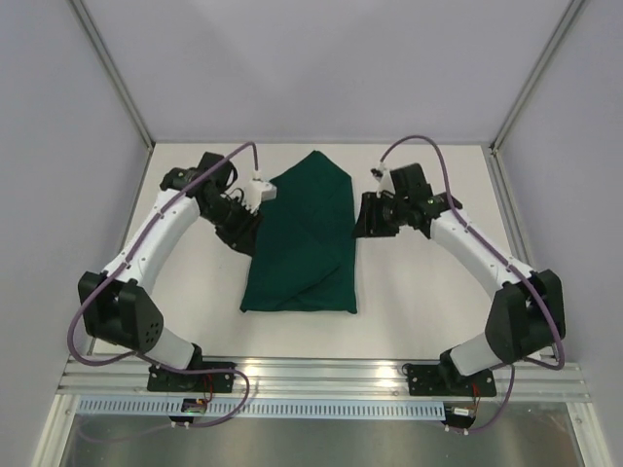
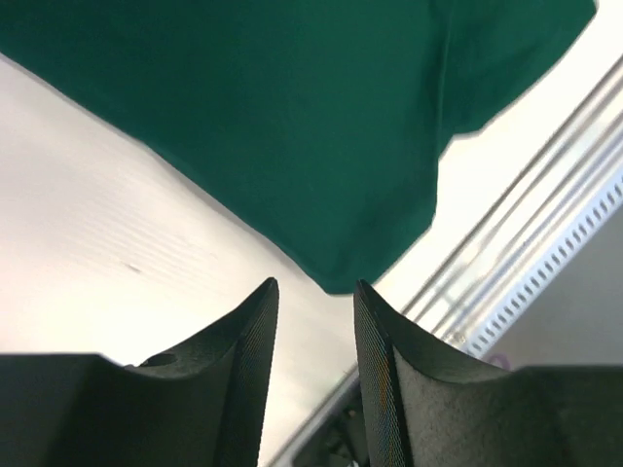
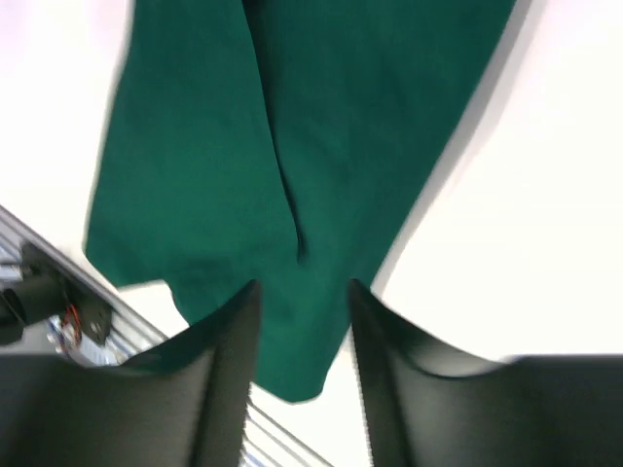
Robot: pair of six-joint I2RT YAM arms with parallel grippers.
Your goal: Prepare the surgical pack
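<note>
Green cloth bundle (image 1: pixel 304 238) lies with its long axis running near to far. Equally close, the left gripper (image 1: pixel 243 220) and the right gripper (image 1: pixel 362 216) flank its long edges, both parted and empty.

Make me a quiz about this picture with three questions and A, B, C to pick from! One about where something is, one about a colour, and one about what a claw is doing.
1. Where does the cloth bundle lie?
A. hanging off the table's edge
B. on the table, between the two claws
C. on top of an arm's base

2. What colour is the cloth bundle?
A. red
B. yellow
C. dark green

3. How do the left claw's fingers stand?
A. apart
B. pressed tight together
C. hidden from every camera

Answers:
1 B: in the top view the bundle lies flat on the table, with the left claw on one side and the right claw on the other.
2 C: it is dark green in all three views.
3 A: the left wrist view shows a clear gap between the fingers.
</note>
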